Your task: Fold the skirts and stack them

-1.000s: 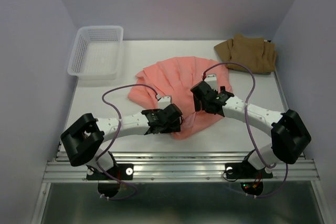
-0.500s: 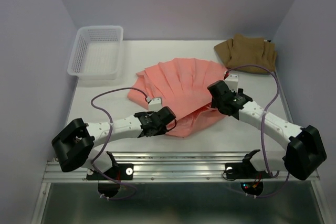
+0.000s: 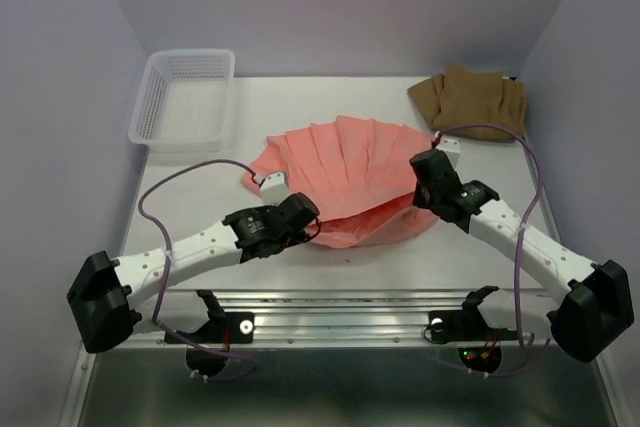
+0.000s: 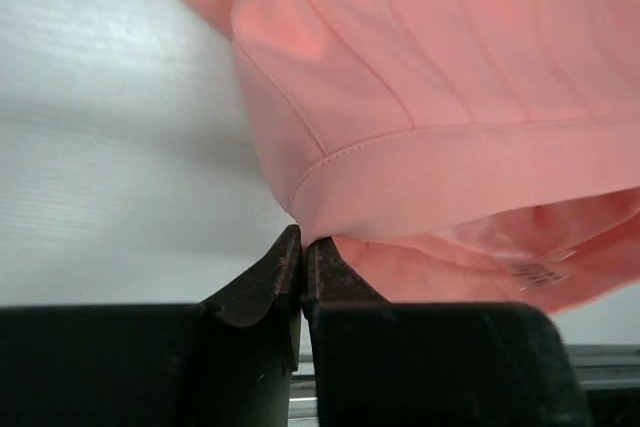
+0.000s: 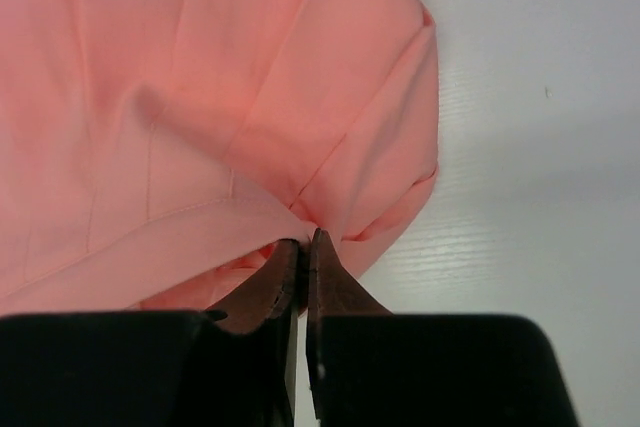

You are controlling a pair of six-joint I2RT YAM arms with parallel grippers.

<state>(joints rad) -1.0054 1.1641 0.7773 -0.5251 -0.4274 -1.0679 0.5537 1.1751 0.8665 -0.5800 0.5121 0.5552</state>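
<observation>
salmon-pink skirt [image 3: 350, 162] at bench [image 3: 330, 97] centre lies wider, near hem drawn taut since left claw [image 4: 302, 247] and right claw [image 5: 303, 244], both clamped on it, parted toward 9 and 3 o'clock; folding pending.

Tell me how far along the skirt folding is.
Roughly midway. The tan-brown skirt lies in a compact bundle at the far right corner, seemingly already folded. The salmon-pink skirt is in hand: the left gripper and the right gripper are each shut on its near hem, with the cloth fanned out. Left to do: fold it and stack the two together.
</observation>
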